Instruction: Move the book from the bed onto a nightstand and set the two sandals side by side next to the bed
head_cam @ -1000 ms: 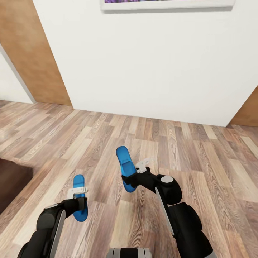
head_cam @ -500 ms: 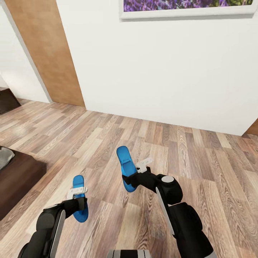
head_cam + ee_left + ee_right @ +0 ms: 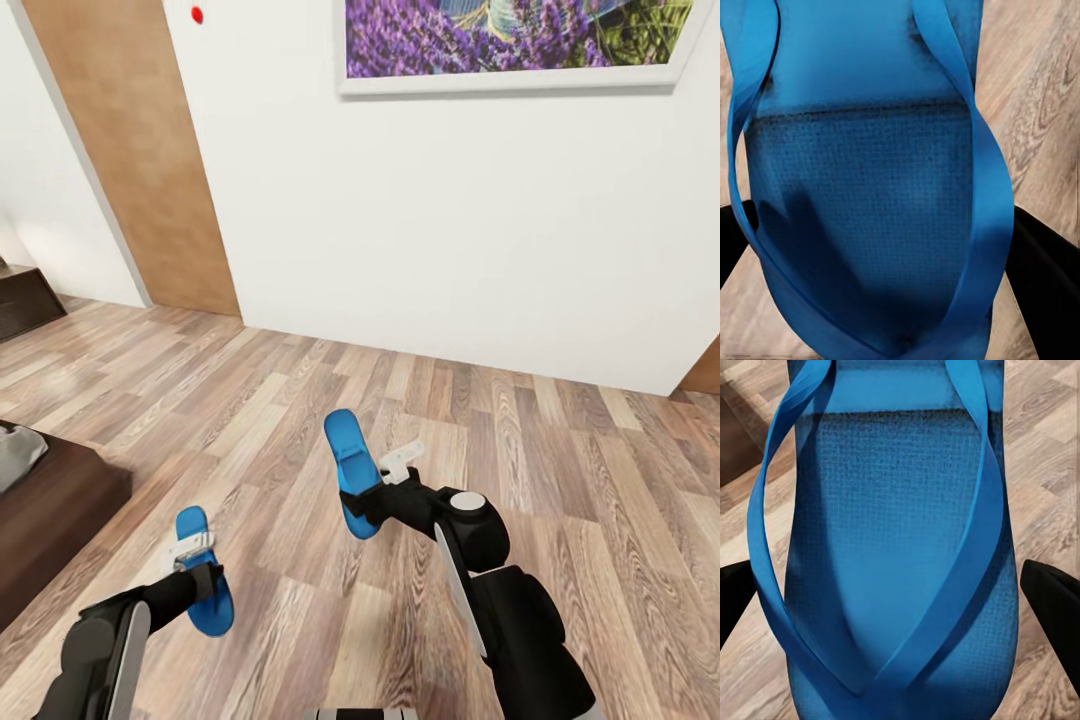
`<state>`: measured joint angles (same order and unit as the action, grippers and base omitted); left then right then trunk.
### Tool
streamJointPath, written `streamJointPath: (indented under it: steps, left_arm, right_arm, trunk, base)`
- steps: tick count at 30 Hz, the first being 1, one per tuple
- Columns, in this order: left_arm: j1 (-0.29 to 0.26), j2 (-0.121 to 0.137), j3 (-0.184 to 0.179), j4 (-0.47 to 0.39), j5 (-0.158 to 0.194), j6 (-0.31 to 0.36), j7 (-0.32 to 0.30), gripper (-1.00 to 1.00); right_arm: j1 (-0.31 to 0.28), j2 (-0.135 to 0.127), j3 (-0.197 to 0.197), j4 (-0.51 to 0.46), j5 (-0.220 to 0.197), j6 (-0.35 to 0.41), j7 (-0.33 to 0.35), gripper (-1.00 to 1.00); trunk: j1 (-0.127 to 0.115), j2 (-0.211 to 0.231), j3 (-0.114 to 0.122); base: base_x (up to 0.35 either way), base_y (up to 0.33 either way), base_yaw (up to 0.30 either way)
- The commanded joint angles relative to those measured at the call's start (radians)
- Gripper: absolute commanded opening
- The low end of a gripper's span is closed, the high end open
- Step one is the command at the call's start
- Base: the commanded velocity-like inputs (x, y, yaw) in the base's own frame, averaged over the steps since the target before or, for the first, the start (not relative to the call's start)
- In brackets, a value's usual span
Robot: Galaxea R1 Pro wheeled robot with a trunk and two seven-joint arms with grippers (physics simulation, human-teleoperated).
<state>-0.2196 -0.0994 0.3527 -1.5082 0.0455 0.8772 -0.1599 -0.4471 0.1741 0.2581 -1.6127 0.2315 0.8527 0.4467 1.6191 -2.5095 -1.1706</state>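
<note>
— Left claw (image 3: 197, 572) pinches one sandal (image 3: 201, 585), right claw (image 3: 375, 495) the other sandal (image 3: 350, 470), both held above the floor (image 3: 560, 470).

— So nothing's set down?

— Not yet. The bed's (image 3: 50, 510) corner is just to the left; both still need placing beside it. No book anywhere I can see.

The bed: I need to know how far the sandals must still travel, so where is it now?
In the head view the bed shows at the lower left edge, its dark wooden frame on the floor just left of the left gripper.
</note>
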Motion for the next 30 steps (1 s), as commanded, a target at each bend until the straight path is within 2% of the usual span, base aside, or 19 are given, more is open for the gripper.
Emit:
streamJointPath:
  steps: [1,5,7,9,11,12,15,18,20,21,23,24,27,30]
  left_arm:
    - [0.0,-0.002,0.007,-0.003,0.008,0.016,-0.001,-1.0]
    - [0.004,-0.005,0.02,-0.026,0.015,0.054,0.032,-1.0]
    - [-0.005,-0.004,0.016,-0.038,0.018,0.065,0.076,-1.0]
    - [-0.048,0.0,0.012,-0.043,0.019,0.074,0.113,-1.0]
    - [-0.089,0.002,0.01,-0.045,0.018,0.09,0.129,-1.0]
    - [-0.132,0.004,0.008,-0.046,0.014,0.116,0.141,-1.0]
    - [-0.185,0.005,0.002,-0.05,0.01,0.146,0.151,-1.0]
    - [-0.226,0.005,-0.035,-0.05,0.005,0.168,0.16,-1.0]
    - [-0.234,0.003,-0.047,-0.052,0.003,0.17,0.166,-1.0]
    - [-0.243,-0.003,-0.069,-0.056,0.007,0.17,0.19,-1.0]
    - [-0.246,-0.003,-0.087,-0.056,0.012,0.17,0.198,-1.0]
    - [-0.247,0.003,-0.109,-0.049,0.012,0.17,0.204,-1.0]
    - [-0.237,0.021,-0.121,-0.038,0.013,0.17,0.196,-1.0]
    - [-0.23,0.048,-0.163,-0.002,0.015,0.17,0.181,-1.0]
  right_arm:
    - [0.0,0.0,0.0,-0.001,0.012,0.008,0.008,-1.0]
    - [0.0,0.0,0.003,-0.001,0.012,0.059,0.007,-1.0]
    - [-0.002,0.0,0.003,0.0,0.016,0.085,0.006,-1.0]
    - [-0.006,0.0,0.0,0.009,0.019,0.111,0.003,-1.0]
    - [-0.009,0.0,0.0,0.03,0.021,0.125,0.002,-1.0]
    - [-0.014,0.0,0.0,0.062,0.023,0.134,0.0,-1.0]
    - [-0.031,0.0,-0.002,0.111,0.022,0.141,-0.001,-1.0]
    - [-0.054,0.0,-0.005,0.151,0.018,0.147,-0.001,-1.0]
    - [-0.058,0.0,-0.005,0.158,0.018,0.147,-0.002,-1.0]
    - [-0.065,0.0,-0.006,0.168,0.015,0.148,-0.002,-1.0]
    - [-0.067,0.0,-0.007,0.171,0.014,0.148,-0.002,-1.0]
    - [-0.068,0.0,-0.008,0.171,0.013,0.147,-0.002,-1.0]
    - [-0.069,0.0,-0.008,0.173,0.013,0.145,-0.002,-1.0]
    - [-0.079,0.0,-0.008,0.205,0.013,0.144,-0.011,-1.0]
  trunk:
    - [-0.001,0.0,0.003]
    - [-0.002,0.001,0.019]
    - [-0.003,0.001,0.026]
    - [-0.004,0.002,0.034]
    - [-0.005,0.002,0.042]
    - [-0.006,0.003,0.046]
    - [-0.007,0.003,0.057]
    - [-0.008,0.004,0.069]
    - [-0.009,0.004,0.077]
    - [-0.01,0.005,0.08]
    - [-0.01,0.005,0.088]
    - [-0.011,0.005,0.092]
    - [-0.012,0.006,0.104]
    - [-0.014,0.007,0.115]
  base:
    - [0.0,0.0,0.0]
    - [0.0,0.0,0.0]
    - [0.0,0.0,0.0]
    - [0.0,0.0,0.0]
    - [0.0,0.0,0.0]
    - [0.0,0.0,0.0]
    - [0.0,0.0,0.0]
    - [0.0,0.0,0.0]
    - [0.0,0.0,0.0]
    - [0.0,0.0,0.0]
    - [0.0,0.0,0.0]
    - [0.0,0.0,0.0]
    - [0.0,0.0,0.0]
    - [0.0,0.0,0.0]
